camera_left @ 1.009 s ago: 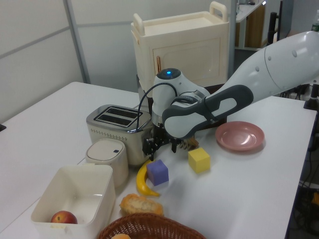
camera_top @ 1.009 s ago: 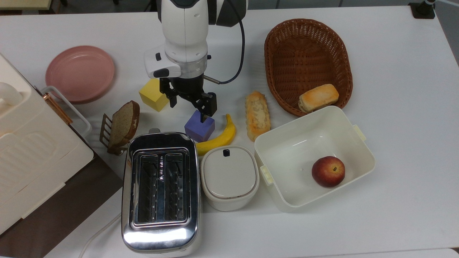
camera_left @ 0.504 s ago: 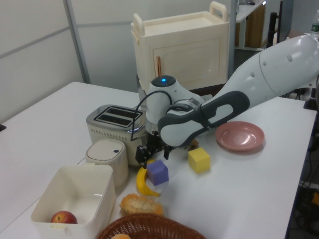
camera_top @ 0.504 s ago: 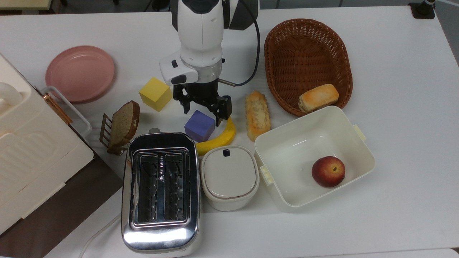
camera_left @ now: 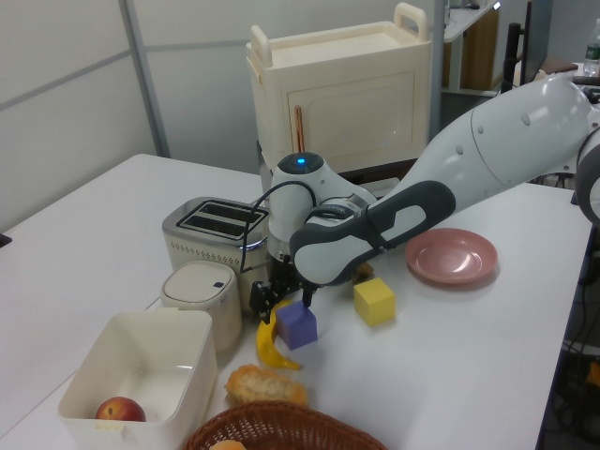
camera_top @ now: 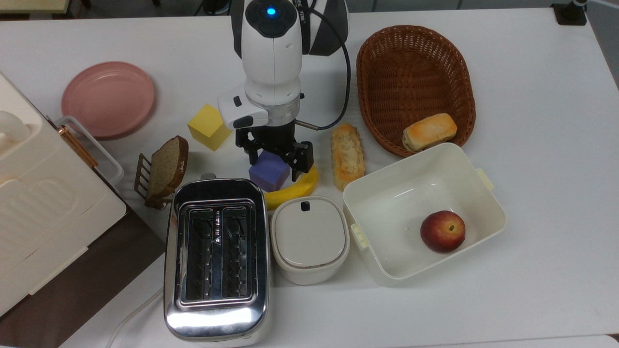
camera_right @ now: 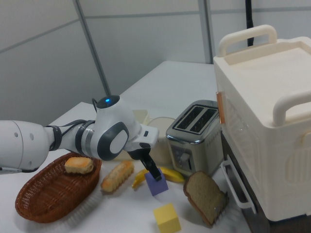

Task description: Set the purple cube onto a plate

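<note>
Where it hovered beside, gripper [camera_top: 274,158] now straddles purple cube [camera_top: 269,174].

purple cube [camera_top: 268,173] hemmed: toaster [camera_top: 216,256] and banana [camera_top: 295,187] touching-close | yellow cube [camera_top: 208,126], bread slice [camera_top: 167,166] flank route | bare table before plate [camera_top: 107,99]

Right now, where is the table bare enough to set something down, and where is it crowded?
Bare: the white table to the top view's right of the brown wicker basket and the white plastic tub, and along its bottom edge. Also between the round pink plate and the robot arm. Crowded: around the purple cube, hemmed by yellow banana, chrome toaster, yellow cube.
</note>
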Controlling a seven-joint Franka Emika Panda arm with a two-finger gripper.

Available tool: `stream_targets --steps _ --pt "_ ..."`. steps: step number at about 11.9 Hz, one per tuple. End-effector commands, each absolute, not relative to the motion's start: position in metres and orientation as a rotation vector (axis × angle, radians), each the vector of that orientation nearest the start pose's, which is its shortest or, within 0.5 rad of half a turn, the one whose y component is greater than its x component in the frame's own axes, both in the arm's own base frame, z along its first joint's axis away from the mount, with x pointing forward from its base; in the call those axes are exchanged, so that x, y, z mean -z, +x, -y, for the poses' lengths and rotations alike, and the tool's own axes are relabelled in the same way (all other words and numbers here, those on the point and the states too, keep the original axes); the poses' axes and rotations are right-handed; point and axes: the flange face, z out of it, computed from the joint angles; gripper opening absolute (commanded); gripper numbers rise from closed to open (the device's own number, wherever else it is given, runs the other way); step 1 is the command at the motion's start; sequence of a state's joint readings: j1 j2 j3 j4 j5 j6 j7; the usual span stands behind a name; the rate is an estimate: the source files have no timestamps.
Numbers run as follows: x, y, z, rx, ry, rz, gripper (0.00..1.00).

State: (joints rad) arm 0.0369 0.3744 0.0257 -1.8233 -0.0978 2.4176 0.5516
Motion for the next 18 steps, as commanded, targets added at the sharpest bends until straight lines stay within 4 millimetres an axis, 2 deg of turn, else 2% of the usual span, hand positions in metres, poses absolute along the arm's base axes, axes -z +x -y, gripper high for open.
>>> stream_targets --steps 1,11,16,18 --pt "-0.354 0.661 -0.041 0.384 -3.054 -0.616 1.0" --pt "-0.351 0.658 -0.036 0.363 -3.067 -0.623 1.0" --pt "-0.37 0.657 -0.029 0.384 -3.059 -0.645 1.0" --pt "-0.363 0.653 -0.031 0.351 -3.072 -0.639 1.0"
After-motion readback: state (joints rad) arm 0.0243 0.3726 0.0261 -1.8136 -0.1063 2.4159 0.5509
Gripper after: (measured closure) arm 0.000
